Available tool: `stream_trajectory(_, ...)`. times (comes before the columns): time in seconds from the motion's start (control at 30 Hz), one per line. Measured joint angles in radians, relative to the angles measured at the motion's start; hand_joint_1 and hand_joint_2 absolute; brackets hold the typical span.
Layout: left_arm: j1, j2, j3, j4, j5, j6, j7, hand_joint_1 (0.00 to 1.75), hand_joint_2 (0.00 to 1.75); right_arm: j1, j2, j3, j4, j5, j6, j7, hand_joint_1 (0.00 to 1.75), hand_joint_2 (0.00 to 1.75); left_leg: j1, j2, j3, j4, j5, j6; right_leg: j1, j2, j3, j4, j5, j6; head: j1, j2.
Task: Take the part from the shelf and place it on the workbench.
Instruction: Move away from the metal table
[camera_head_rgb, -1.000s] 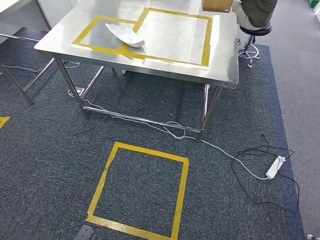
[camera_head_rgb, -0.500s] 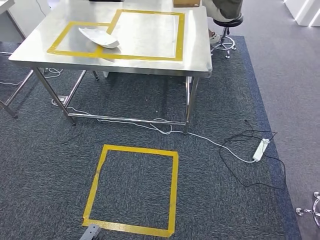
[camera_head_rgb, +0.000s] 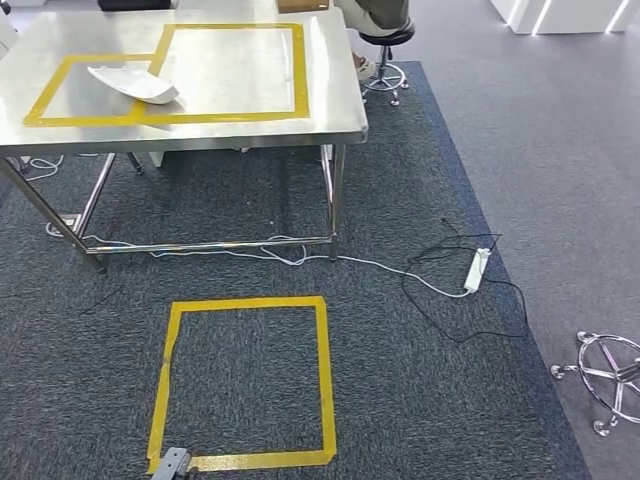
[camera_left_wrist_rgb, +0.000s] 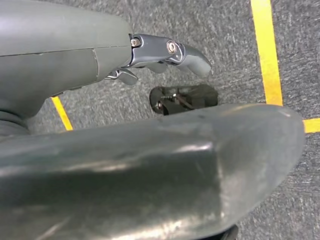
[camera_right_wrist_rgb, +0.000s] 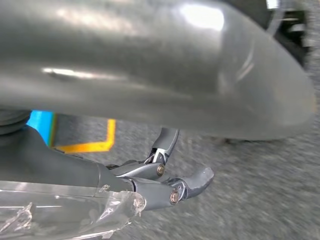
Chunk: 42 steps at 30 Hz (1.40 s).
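A white curved part (camera_head_rgb: 136, 83) lies on the steel workbench (camera_head_rgb: 332, 110), across the edge of the smaller of two yellow taped rectangles, towards the bench's left end. My left hand (camera_left_wrist_rgb: 124, 150) hangs over the grey carpet, its fingers (camera_left_wrist_rgb: 170, 50) stretched out with nothing in them. My right hand (camera_right_wrist_rgb: 151, 75) also hangs above the carpet, its fingers (camera_right_wrist_rgb: 177, 187) apart and holding nothing. Both hands are well away from the part.
A yellow taped square (camera_head_rgb: 324, 380) marks the carpet in front of the bench. A white power strip (camera_head_rgb: 475, 270) and cables lie at the right. A person sits on a stool (camera_head_rgb: 385, 50) behind the bench. A chrome chair base (camera_head_rgb: 607, 365) stands at the far right.
The camera has swung to the right: bench, part and floor square have slid left in the picture, and a chair base has come in. The part lies as before.
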Motion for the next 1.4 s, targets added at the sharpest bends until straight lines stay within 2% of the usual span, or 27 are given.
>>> stream_trajectory(0.07,0.001,-0.005,0.002,-0.003,-0.005,0.003,0.002,0.0,0.0,0.0,-0.001,0.008,0.0,-0.001,-0.005,0.013,0.0,0.0,0.002,0.025,-0.003,-0.002,0.005,0.009,-0.001,-0.05,-0.035,0.078,-0.052,0.012,0.01,0.0)
stream_trajectory(0.13,0.006,-0.008,0.002,-0.006,-0.012,0.004,0.003,0.0,0.0,-0.005,-0.001,0.015,0.0,-0.001,-0.007,0.017,0.0,0.0,0.001,0.054,-0.007,-0.002,0.006,0.011,-0.006,-0.088,-0.091,0.209,-0.122,0.025,0.016,0.0)
stream_trajectory(0.17,0.008,-0.008,0.002,-0.007,-0.016,0.003,0.002,0.0,0.0,-0.006,-0.001,0.018,0.0,-0.001,-0.007,0.017,0.0,0.0,0.001,0.069,-0.008,-0.002,0.007,0.01,-0.009,-0.095,-0.108,0.256,-0.139,0.029,0.016,0.0)
stream_trajectory(0.2,0.009,-0.008,0.002,-0.007,-0.019,0.002,0.001,0.0,0.0,-0.005,-0.001,0.022,0.0,-0.001,-0.007,0.016,0.0,0.0,0.002,0.083,-0.008,-0.001,0.007,0.009,-0.013,-0.1,-0.105,0.265,-0.137,0.032,0.017,0.0)
stream_trajectory(0.23,0.009,-0.009,0.002,-0.008,-0.021,0.0,0.0,0.0,0.0,-0.004,-0.001,0.025,0.0,-0.001,-0.007,0.014,0.0,0.0,0.003,0.096,-0.008,-0.001,0.007,0.008,-0.016,-0.106,-0.082,0.234,-0.117,0.034,0.017,0.0)
stream_trajectory(0.27,0.009,-0.009,0.002,-0.008,-0.022,-0.002,-0.002,0.0,0.0,-0.004,-0.001,0.027,0.0,-0.001,-0.007,0.012,0.0,0.0,0.004,0.108,-0.006,-0.001,0.007,0.005,-0.018,-0.118,-0.041,0.169,-0.087,0.035,0.017,0.0)
stream_trajectory(0.33,0.008,-0.01,0.001,-0.009,-0.023,-0.003,-0.004,0.0,0.0,-0.007,0.0,0.031,-0.001,-0.001,-0.007,0.009,0.0,0.0,0.001,0.127,-0.002,-0.001,0.006,-0.005,-0.017,-0.162,0.036,0.035,-0.046,0.031,0.017,0.0)
stream_trajectory(0.37,0.008,-0.011,0.001,-0.01,-0.023,-0.003,-0.004,0.0,0.0,-0.009,0.0,0.032,-0.001,-0.001,-0.007,0.009,0.0,0.0,-0.001,0.135,-0.001,-0.001,0.006,-0.012,-0.015,-0.176,0.054,0.0,-0.038,0.024,0.015,0.0)
stream_trajectory(0.4,0.008,-0.01,0.001,-0.01,-0.023,-0.003,-0.004,0.0,0.0,-0.011,0.001,0.033,-0.002,-0.001,-0.007,0.008,0.0,0.0,-0.003,0.143,0.0,-0.003,0.007,-0.019,-0.012,-0.181,0.055,-0.01,-0.038,0.015,0.014,0.0)
stream_trajectory(0.47,0.007,-0.011,0.001,-0.011,-0.023,-0.003,-0.005,0.0,0.0,-0.011,0.001,0.034,-0.002,-0.001,-0.007,0.008,0.0,0.0,-0.001,0.159,0.003,-0.007,0.009,-0.033,-0.01,-0.157,0.046,-0.011,-0.032,-0.005,0.011,0.0)
stream_trajectory(0.53,0.005,-0.012,0.001,-0.011,-0.023,-0.003,-0.006,0.0,0.0,-0.011,0.001,0.034,-0.002,-0.001,-0.007,0.008,0.0,0.0,0.002,0.127,-0.007,0.017,-0.017,-0.044,-0.013,-0.135,0.044,-0.018,-0.022,-0.022,0.009,0.0)
stream_trajectory(0.6,0.006,-0.012,0.001,-0.011,-0.023,-0.004,-0.007,0.0,0.0,-0.011,0.001,0.035,-0.002,-0.001,-0.007,0.008,0.0,0.0,0.003,0.069,-0.055,0.124,-0.082,-0.047,-0.014,-0.111,0.041,-0.022,-0.013,-0.034,0.005,0.0)
stream_trajectory(0.67,0.01,-0.012,0.001,-0.011,-0.02,-0.007,-0.009,0.0,0.0,-0.011,0.001,0.036,-0.002,-0.001,-0.008,0.004,0.0,0.0,0.002,0.048,-0.117,0.251,-0.131,-0.045,-0.011,-0.081,0.035,-0.022,-0.009,-0.038,0.003,0.0)
stream_trajectory(0.7,0.012,-0.012,0.001,-0.011,-0.017,-0.01,-0.01,0.0,0.0,-0.009,0.001,0.038,-0.002,-0.001,-0.01,0.0,0.0,0.0,0.001,0.045,-0.131,0.276,-0.129,-0.043,-0.01,-0.066,0.034,-0.021,-0.007,-0.038,0.003,0.0)
stream_trajectory(0.73,0.013,-0.012,0.001,-0.011,-0.015,-0.013,-0.011,0.0,0.0,-0.008,0.001,0.042,-0.002,0.0,-0.014,-0.006,0.0,0.0,0.001,0.043,-0.128,0.263,-0.107,-0.041,-0.009,-0.05,0.033,-0.021,-0.006,-0.036,0.003,0.0)
stream_trajectory(0.77,0.013,-0.012,0.001,-0.011,-0.013,-0.015,-0.011,0.0,0.0,-0.007,0.001,0.046,-0.002,0.0,-0.018,-0.012,0.0,0.0,0.001,0.038,-0.106,0.214,-0.071,-0.038,-0.009,-0.035,0.032,-0.02,-0.004,-0.034,0.003,0.0)
stream_trajectory(0.83,0.012,-0.012,0.001,-0.011,-0.02,-0.015,-0.005,0.0,0.0,-0.009,0.001,0.052,-0.002,0.0,-0.024,-0.021,0.0,0.0,0.005,-0.001,-0.045,0.081,-0.01,-0.033,-0.008,-0.007,0.028,-0.014,-0.002,-0.027,0.003,0.0)
stream_trajectory(0.9,0.011,-0.012,0.0,-0.011,-0.039,-0.01,0.005,0.0,0.0,-0.011,0.0,0.056,-0.002,0.0,-0.026,-0.018,0.0,0.0,0.007,-0.03,-0.014,0.009,0.006,-0.027,-0.007,0.016,0.018,-0.008,0.0,-0.017,0.003,0.0)
stream_trajectory(0.97,0.01,-0.013,-0.002,-0.011,-0.055,-0.004,0.011,0.0,0.0,-0.007,-0.001,0.059,-0.001,0.0,-0.025,0.0,0.0,0.0,0.006,-0.017,-0.015,0.003,0.006,-0.017,-0.01,0.031,0.007,-0.011,0.005,-0.005,0.003,0.0)
stream_trajectory(1.03,0.009,-0.014,-0.004,-0.013,-0.063,-0.002,0.015,0.0,0.0,0.0,-0.003,0.062,-0.001,-0.001,-0.025,0.015,0.0,0.0,0.008,0.005,-0.015,0.0,0.012,-0.005,-0.009,-0.006,-0.008,0.011,-0.01,0.006,0.007,0.0)
stream_trajectory(1.1,0.013,-0.015,-0.004,-0.015,-0.065,-0.001,0.021,0.0,0.0,-0.002,-0.004,0.066,-0.001,-0.001,-0.023,0.017,0.0,0.0,0.009,0.031,-0.015,-0.001,0.014,0.002,-0.009,-0.07,-0.05,0.105,-0.07,0.017,0.015,0.0)
stream_trajectory(1.17,0.017,-0.015,-0.004,-0.015,-0.068,0.0,0.027,0.0,0.0,-0.007,-0.004,0.07,-0.001,-0.002,-0.014,0.012,0.0,0.0,0.008,0.062,-0.015,-0.001,0.013,0.004,-0.015,-0.094,-0.108,0.232,-0.13,0.027,0.018,0.0)
stream_trajectory(1.2,0.018,-0.015,-0.004,-0.015,-0.07,0.001,0.028,0.0,0.0,-0.007,-0.004,0.072,0.0,-0.002,-0.006,0.011,0.0,0.0,0.008,0.077,-0.015,-0.001,0.012,0.003,-0.017,-0.098,-0.12,0.264,-0.138,0.03,0.018,0.0)
stream_trajectory(1.23,0.018,-0.016,-0.004,-0.016,-0.073,0.0,0.029,0.0,0.0,-0.006,-0.005,0.074,0.0,-0.002,0.005,0.011,0.0,0.0,0.009,0.09,-0.014,-0.001,0.011,0.002,-0.019,-0.102,-0.112,0.258,-0.127,0.032,0.018,0.0)
stream_trajectory(1.3,0.017,-0.017,-0.004,-0.016,-0.071,-0.009,0.029,0.0,0.0,-0.004,-0.006,0.076,0.0,-0.001,0.019,0.013,0.0,0.0,0.01,0.114,-0.008,-0.001,0.007,-0.004,-0.021,-0.126,-0.042,0.142,-0.069,0.033,0.019,0.0)
stream_trajectory(1.37,0.017,-0.019,-0.004,-0.017,-0.061,-0.022,0.033,0.0,0.0,-0.005,-0.008,0.077,0.0,-0.001,0.012,0.011,0.0,0.0,0.005,0.133,-0.001,0.0,0.001,-0.016,-0.019,-0.165,0.024,0.026,-0.033,0.025,0.017,0.0)
stream_trajectory(1.4,0.016,-0.021,-0.003,-0.018,-0.056,-0.027,0.035,0.0,0.0,-0.006,-0.009,0.077,0.0,0.0,0.004,0.009,0.0,0.0,0.003,0.141,0.002,-0.001,0.0,-0.022,-0.017,-0.173,0.036,0.002,-0.028,0.019,0.016,0.0)
